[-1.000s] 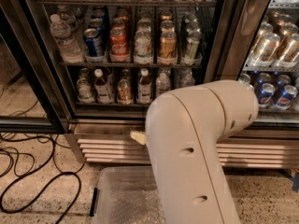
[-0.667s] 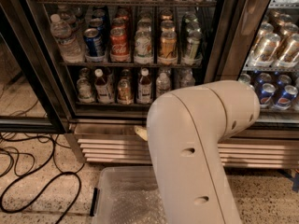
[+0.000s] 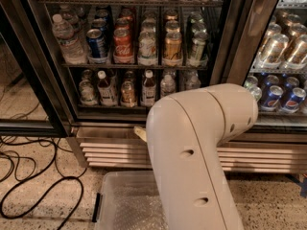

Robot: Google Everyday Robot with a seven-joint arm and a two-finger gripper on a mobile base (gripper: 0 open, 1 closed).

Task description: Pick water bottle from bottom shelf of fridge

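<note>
Speckled flooring (image 3: 33, 214) fills the foreground, with black cables (image 3: 45, 191) looping over it at the left and a clear plastic bin (image 3: 120, 200) standing at the bottom centre. Rising in front of the bin, the robot's bulky beige arm (image 3: 196, 152) hides much of the middle of the scene. Only a small tan tip of the gripper (image 3: 140, 133) pokes out at the arm's left edge, low down in front of the louvered steel base (image 3: 108, 153) of the fridge (image 3: 231, 42); whether it is spread or closed cannot be told, and it holds nothing visible. Just above that base runs the bottom shelf (image 3: 108, 107), where the water bottle (image 3: 167, 86) stands upright, just right of the brown-liquid bottles (image 3: 148, 87) with white caps and above and to the right of the gripper, apart from it. One rack higher stands a row of cans (image 3: 123, 44), with a much larger clear bottle (image 3: 67, 38) at its left end
</note>
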